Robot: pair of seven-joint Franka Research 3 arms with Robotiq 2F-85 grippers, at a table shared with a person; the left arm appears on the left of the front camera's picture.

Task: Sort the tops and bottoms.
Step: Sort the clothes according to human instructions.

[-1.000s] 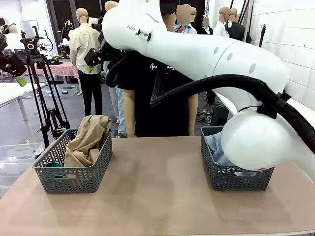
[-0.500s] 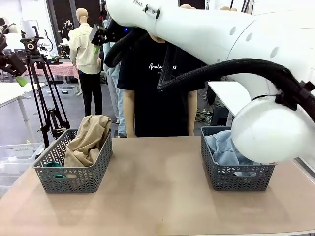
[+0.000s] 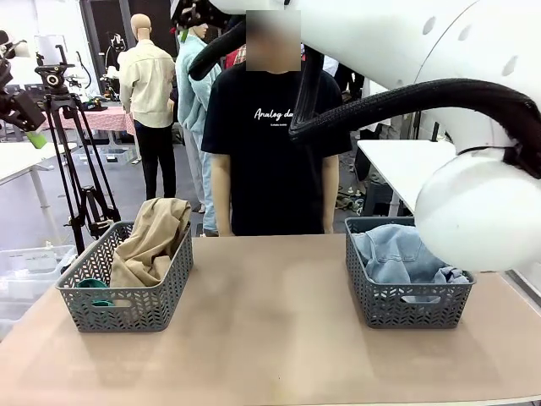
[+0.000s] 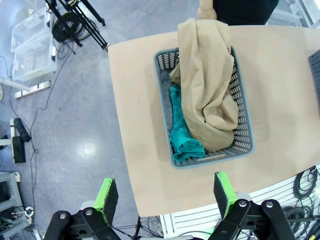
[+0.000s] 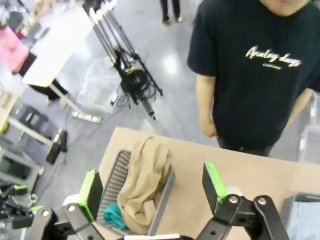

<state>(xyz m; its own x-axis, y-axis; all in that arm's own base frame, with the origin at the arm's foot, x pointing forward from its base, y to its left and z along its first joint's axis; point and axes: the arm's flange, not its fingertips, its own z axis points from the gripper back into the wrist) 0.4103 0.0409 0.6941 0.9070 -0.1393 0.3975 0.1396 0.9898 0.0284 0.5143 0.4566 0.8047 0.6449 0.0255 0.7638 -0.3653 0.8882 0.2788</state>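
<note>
The tops lie together in the left grey basket [image 3: 127, 309]: a tan-beige top [image 3: 152, 241] is heaped high over its far end, and a teal-green top [image 3: 91, 288] peeks out at the near left. From above, the tan top [image 4: 207, 85] covers most of that basket [image 4: 162, 56], with the teal top [image 4: 181, 135] beside it. The bottoms show as pale washed denim [image 3: 397, 254] piled in the right grey basket [image 3: 406, 309]. My left gripper [image 4: 165, 195] hangs open high up, off to the left of the left basket. My right gripper [image 5: 152, 187] is open too, high over the table, looking down on the tan top [image 5: 145, 182].
A person in a black printed T-shirt [image 3: 270, 152] stands at the table's far edge between the baskets. My right arm [image 3: 473, 211] looms large at the upper right. A camera tripod [image 3: 76, 161] stands on the floor beyond the left basket. Bare tabletop [image 3: 270, 330] lies between the baskets.
My right arm has swung upward and back, uncovering the right basket with its denim and the person behind the table. The baskets and clothes have not moved.
</note>
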